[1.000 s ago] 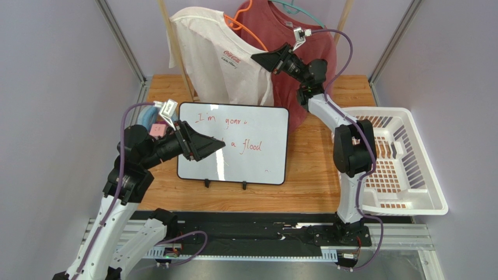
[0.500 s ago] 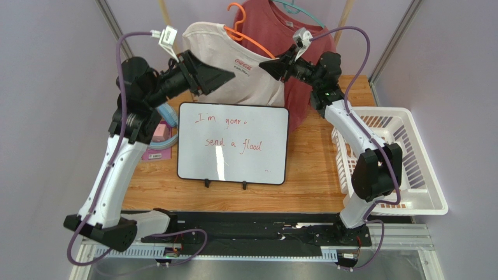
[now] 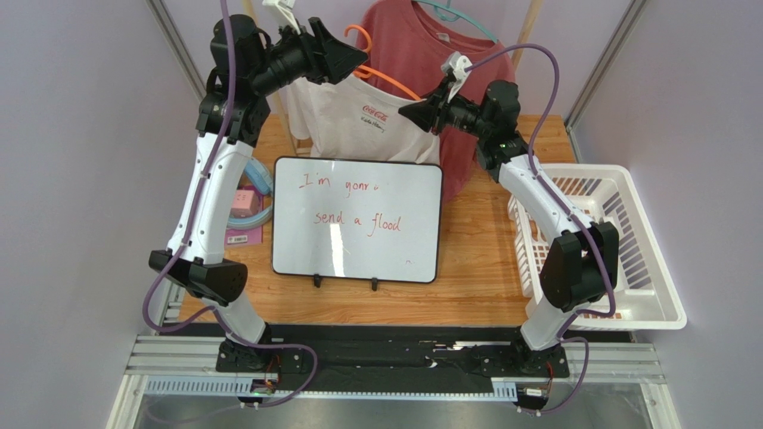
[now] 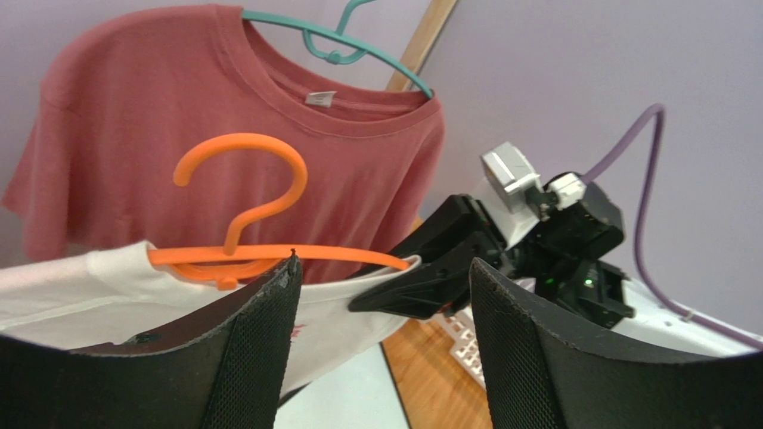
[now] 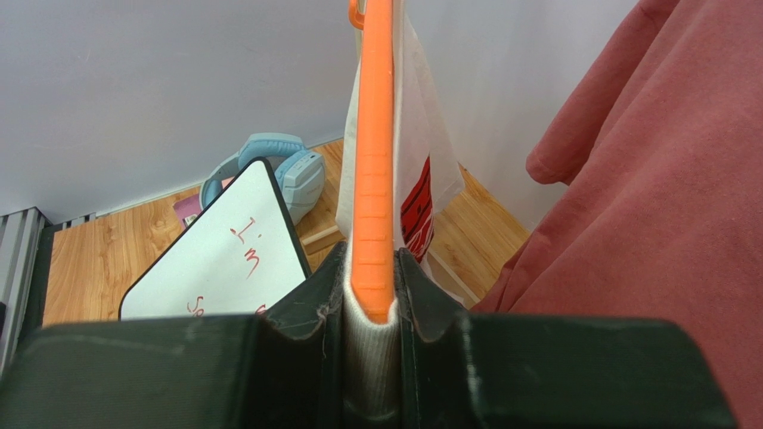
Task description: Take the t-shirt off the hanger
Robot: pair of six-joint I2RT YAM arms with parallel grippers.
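A white t-shirt (image 3: pixel 358 121) with a red logo hangs on an orange hanger (image 3: pixel 394 82) at the back, above the whiteboard. My right gripper (image 3: pixel 405 113) is shut on the hanger's right arm and the shirt's collar; the right wrist view shows the orange bar (image 5: pixel 374 179) and ribbed white collar (image 5: pixel 372 357) pinched between its jaws. My left gripper (image 3: pixel 358 59) is open and empty, raised beside the hanger's hook. In the left wrist view the hook (image 4: pixel 242 179) and white shirt (image 4: pixel 81 286) sit just beyond my left fingertip (image 4: pixel 269 304), untouched.
A red t-shirt (image 3: pixel 448 54) on a teal hanger (image 4: pixel 340 45) hangs right behind. A whiteboard (image 3: pixel 358 219) stands mid-table. Blue headphones (image 3: pixel 260 183) and a pink item (image 3: pixel 240 200) lie at left. A white basket (image 3: pixel 582 172) sits at right.
My left arm has swung up from over the whiteboard to the hanger's hook at the back. The white shirt and hanger have shifted right and lower. The right gripper stays shut on them.
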